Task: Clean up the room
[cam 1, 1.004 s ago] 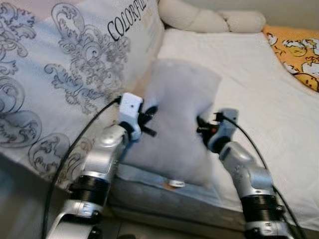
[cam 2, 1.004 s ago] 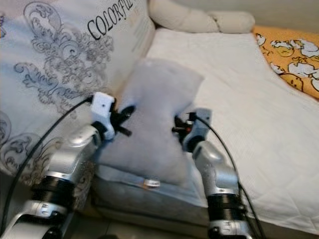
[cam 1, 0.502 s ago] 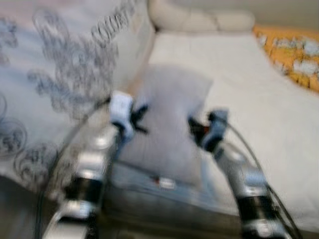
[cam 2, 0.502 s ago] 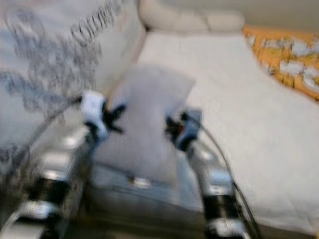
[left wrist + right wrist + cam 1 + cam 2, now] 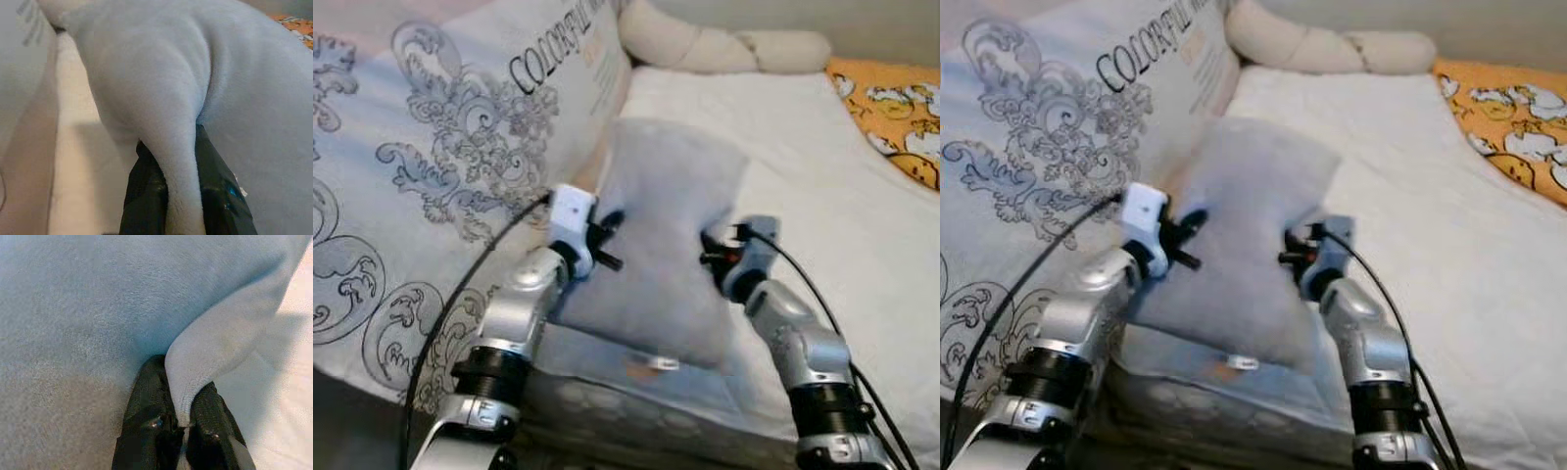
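Left gripper (image 5: 178, 196) and right gripper (image 5: 183, 418) each pinch fold of soft grey plush pillow (image 5: 666, 235); hold evenly over white mattress (image 5: 822, 196), keeping both pinches level.

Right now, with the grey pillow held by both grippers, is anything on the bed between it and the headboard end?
Nothing visible lies in that path. The left gripper and right gripper each pinch a side of the grey pillow. Ahead, the white sheet runs bare to the cream bolster.

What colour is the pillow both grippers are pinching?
The pillow is plain light grey, with no pattern; it shows best in the left eye view.
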Available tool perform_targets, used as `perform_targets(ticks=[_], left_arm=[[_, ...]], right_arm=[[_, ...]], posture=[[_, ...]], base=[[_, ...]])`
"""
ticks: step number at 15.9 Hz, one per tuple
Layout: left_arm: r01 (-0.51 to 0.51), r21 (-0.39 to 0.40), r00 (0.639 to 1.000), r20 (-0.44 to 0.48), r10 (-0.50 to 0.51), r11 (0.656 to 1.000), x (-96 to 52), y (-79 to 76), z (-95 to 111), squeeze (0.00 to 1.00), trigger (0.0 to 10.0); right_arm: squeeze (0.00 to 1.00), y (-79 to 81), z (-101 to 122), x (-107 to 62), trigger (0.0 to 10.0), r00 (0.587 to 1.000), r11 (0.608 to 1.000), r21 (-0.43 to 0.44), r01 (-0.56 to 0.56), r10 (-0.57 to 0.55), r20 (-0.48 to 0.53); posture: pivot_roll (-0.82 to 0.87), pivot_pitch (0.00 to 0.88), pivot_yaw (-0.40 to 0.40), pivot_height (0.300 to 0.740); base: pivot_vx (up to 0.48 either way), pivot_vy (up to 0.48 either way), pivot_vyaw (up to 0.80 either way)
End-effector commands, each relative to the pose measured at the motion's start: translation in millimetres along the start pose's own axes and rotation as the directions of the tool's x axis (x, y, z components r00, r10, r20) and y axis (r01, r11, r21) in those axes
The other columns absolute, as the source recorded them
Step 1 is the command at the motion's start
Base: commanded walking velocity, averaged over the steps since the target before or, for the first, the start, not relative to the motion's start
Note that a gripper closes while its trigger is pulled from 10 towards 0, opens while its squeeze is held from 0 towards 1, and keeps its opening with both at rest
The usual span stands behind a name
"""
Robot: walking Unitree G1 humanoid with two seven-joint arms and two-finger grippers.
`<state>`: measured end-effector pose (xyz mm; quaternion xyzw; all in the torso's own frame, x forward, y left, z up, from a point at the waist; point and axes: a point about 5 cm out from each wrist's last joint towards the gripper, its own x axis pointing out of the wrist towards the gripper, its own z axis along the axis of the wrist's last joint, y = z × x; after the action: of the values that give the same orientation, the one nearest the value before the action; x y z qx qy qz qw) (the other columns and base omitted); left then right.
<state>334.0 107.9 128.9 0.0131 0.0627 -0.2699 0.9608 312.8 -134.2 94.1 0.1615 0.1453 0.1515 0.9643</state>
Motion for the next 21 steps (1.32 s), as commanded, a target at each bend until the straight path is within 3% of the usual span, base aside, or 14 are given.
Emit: perform_targets(ticks=[1, 11, 13, 14, 15, 18, 21], left_arm=[[-0.019, 0.019, 0.999, 0.038, 0.018, 1.0, -1.9, 8.3, 11, 0.0, 10.0], [-0.017, 0.03, 0.999, 0.031, 0.016, 0.999, -2.6, 9.0, 11, 0.0, 10.0], [-0.019, 0.064, 1.0, 0.006, 0.019, 0.998, -0.8, 7.7, 8, 0.0, 10.0], [-0.024, 0.086, 1.0, -0.004, 0.024, 0.996, 0.5, 7.9, 6, 0.0, 10.0], [-0.034, 0.1, 0.999, -0.016, 0.036, 0.994, 2.3, 10.0, 5, 0.0, 10.0], [-0.008, 0.159, 0.998, -0.064, 0.018, 0.987, 10.7, 9.9, -1, 0.0, 10.0], [0.022, 0.255, 0.992, -0.125, 0.011, 0.967, 21.3, 8.9, -12, 0.0, 10.0]], right_arm=[[0.0, 17.7, 6, 6.6, 10.0, 0.997, 0.998, -0.005, -0.066, 0.066, 0.027], [0.0, 19.3, 5, 7.9, 10.0, 0.997, 0.998, 0.0, -0.067, 0.067, 0.029], [0.0, 15.2, 6, 6.4, 10.0, 0.999, 0.999, 0.028, -0.04, 0.039, 0.037], [0.6, 8.2, 7, 5.3, 10.0, 0.999, 0.997, 0.073, 0.003, -0.006, 0.049], [1.0, -5.5, 7, 4.3, 10.0, 0.993, 0.99, 0.099, 0.099, -0.105, 0.054], [1.0, -28.5, 3, -3.2, 10.0, 0.971, 0.968, 0.097, 0.231, -0.236, 0.043], [1.0, -33.8, -3, -7.9, 10.0, 0.962, 0.961, 0.052, 0.271, -0.273, 0.029]], posture=[[0.09, 0.0, 0.024, 0.74], [0.09, 0.0, 0.03, 0.74], [0.09, 0.0, 0.035, 0.74], [0.08, 0.0, 0.042, 0.74], [0.07, 0.0, 0.052, 0.74], [0.05, 0.0, 0.072, 0.74], [0.02, 0.0, 0.101, 0.74]], base=[[0.277, 0.0, 0.0], [0.27, 0.0, 0.0], [0.0, 0.0, 0.0], [0.0, 0.0, 0.0], [0.0, 0.0, 0.0], [0.0, 0.0, 0.0], [0.0, 0.0, 0.0]])
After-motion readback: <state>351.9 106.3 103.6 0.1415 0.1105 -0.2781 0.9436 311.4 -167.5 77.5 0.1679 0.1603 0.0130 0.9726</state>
